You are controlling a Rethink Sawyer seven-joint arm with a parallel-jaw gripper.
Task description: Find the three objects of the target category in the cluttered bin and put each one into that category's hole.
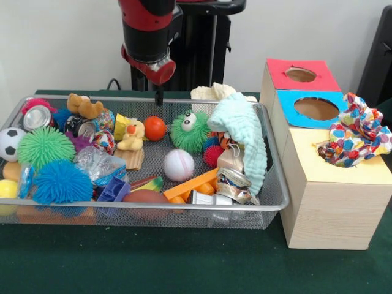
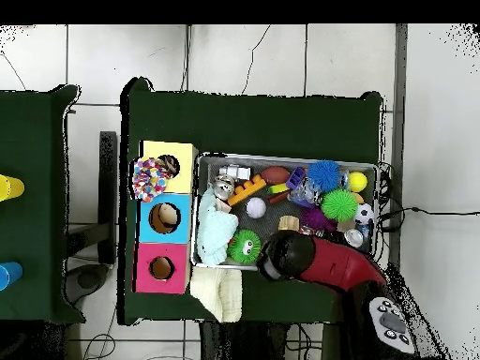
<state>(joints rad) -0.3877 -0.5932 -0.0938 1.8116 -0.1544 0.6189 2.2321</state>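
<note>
1. Bin (image 1: 37, 211), a wire mesh tray, is sitting on the green table (image 1: 184, 263) and taking up the left and middle of the front view, still crowded with toys and scraps.
2. At its left end a soccer ball (image 1: 8, 143), a green spiky ball (image 1: 45, 147) and a blue spiky ball (image 1: 61, 182) are lying close together, with a crushed can (image 1: 37, 116) behind them.
3. Toward the middle, a yellow plush duck (image 1: 131, 136), an orange ball (image 1: 154, 128), a green fuzzy creature with eyes (image 1: 189, 130) and a white baseball (image 1: 179, 165) are resting among the clutter.
4. Above the bin's far rim the gripper (image 1: 159, 97) is hanging with nothing visibly in it; only a thin dark tip is showing, so I cannot tell how its fingers are set.
5. At the bin's right end a pale mint cloth (image 1: 245, 131) is draping over the rim.
6. Just right of the bin, the wooden box (image 1: 337, 208) is showing a red hole panel (image 1: 278, 79), a blue hole panel (image 1: 288, 113) and a yellow top (image 1: 306, 159).
7. A colourful patterned cloth (image 1: 355, 131) is lying bunched over the yellow hole, only partly in.
8. Judging from this, cloth seems the likely category: one piece is arriving at its hole, the mint one is waiting, and a cream cloth (image 2: 223, 292) is lying outside the bin.
</note>
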